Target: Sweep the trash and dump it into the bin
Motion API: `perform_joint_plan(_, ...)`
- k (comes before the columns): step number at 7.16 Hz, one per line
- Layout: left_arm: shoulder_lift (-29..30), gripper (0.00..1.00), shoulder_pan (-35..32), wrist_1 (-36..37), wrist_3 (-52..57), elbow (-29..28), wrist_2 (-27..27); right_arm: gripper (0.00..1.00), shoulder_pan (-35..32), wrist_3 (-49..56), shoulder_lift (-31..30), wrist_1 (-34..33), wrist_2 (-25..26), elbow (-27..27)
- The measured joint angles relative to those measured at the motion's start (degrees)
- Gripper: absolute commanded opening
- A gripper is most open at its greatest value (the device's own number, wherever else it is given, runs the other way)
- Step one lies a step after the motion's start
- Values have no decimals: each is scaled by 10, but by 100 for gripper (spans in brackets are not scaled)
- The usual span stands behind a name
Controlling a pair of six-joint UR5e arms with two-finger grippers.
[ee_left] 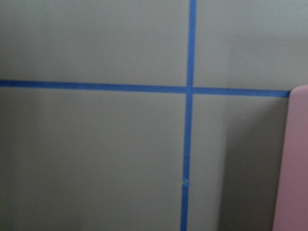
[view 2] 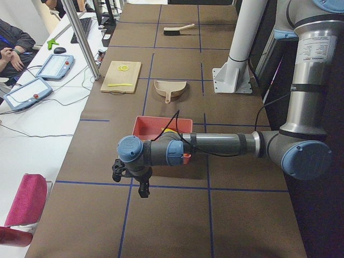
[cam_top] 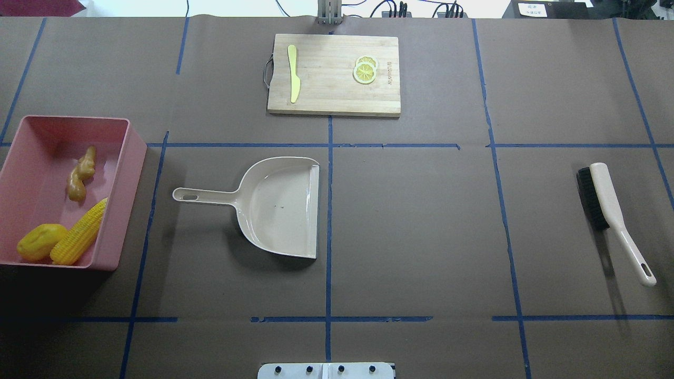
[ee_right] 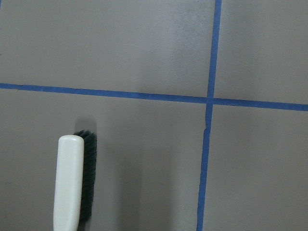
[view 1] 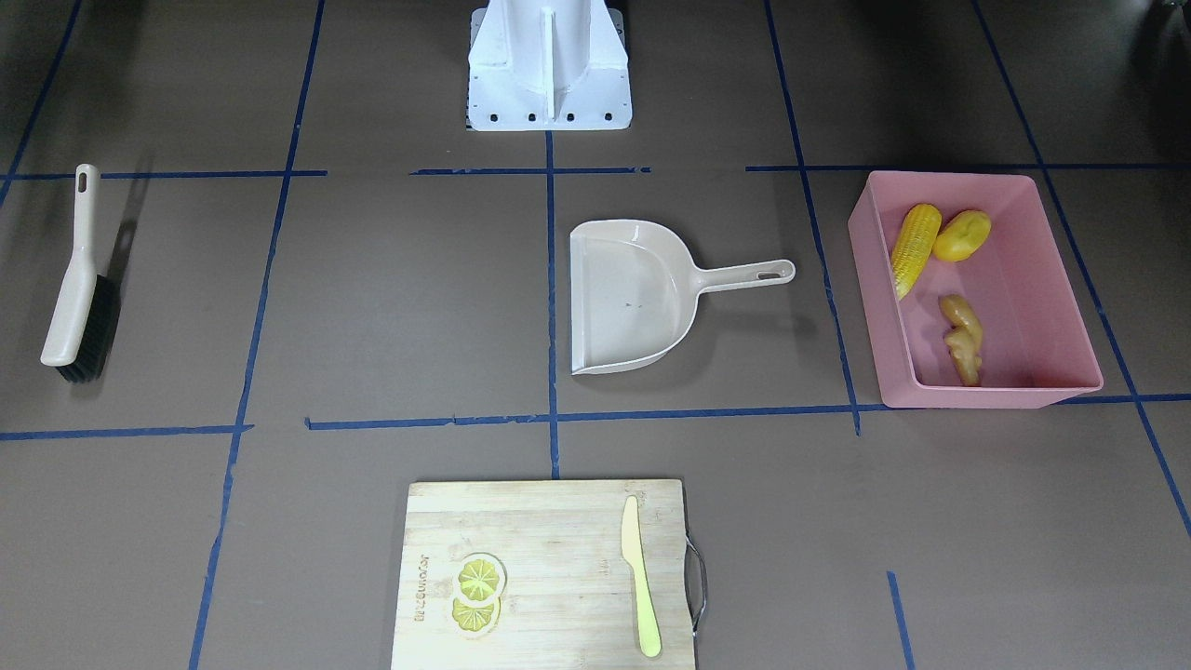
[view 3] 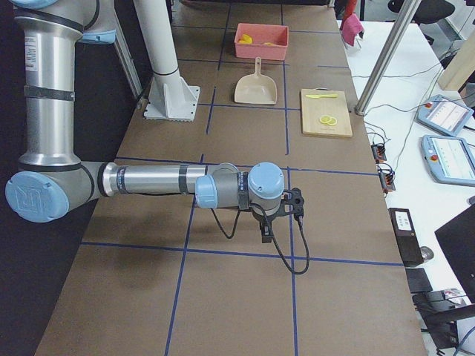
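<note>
Since the yellow corn cob [cam_top: 79, 238], the smaller yellow potato-like lump [cam_top: 41, 248] and the knobbly tan ginger root [cam_top: 79, 176] all lie inside the large rectangular pink plastic bin [cam_top: 138, 158] on the robot's left, sweeping and dumping look finished; the next move likely calls only for parking the arms. Midway across the brown worktop [cam_top: 421, 221] the beige plastic dustpan [cam_top: 279, 210] lies empty, the beige black-bristled brush [cam_top: 603, 192] well apart on the right. Farthest off sits a wooden cutting board [cam_top: 337, 95]. Each arm stretches low and level over its own end of the worktop, the left hand [view 2: 142, 188] near the bin, the right hand [view 3: 265, 231] near the brush. Both are open.
</note>
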State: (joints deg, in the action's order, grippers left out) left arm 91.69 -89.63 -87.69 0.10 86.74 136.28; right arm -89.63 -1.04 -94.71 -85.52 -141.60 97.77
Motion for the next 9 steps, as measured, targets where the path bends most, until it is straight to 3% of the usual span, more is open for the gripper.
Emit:
perform_joint_plan(5, -4, 100, -3, 0, 32, 4, -3, 100, -18, 5, -1, -6, 2, -6)
perform_joint_plan(9, -3, 100, -4, 0, 34, 4, -3, 100, -42, 4, -4, -32, 37, -15)
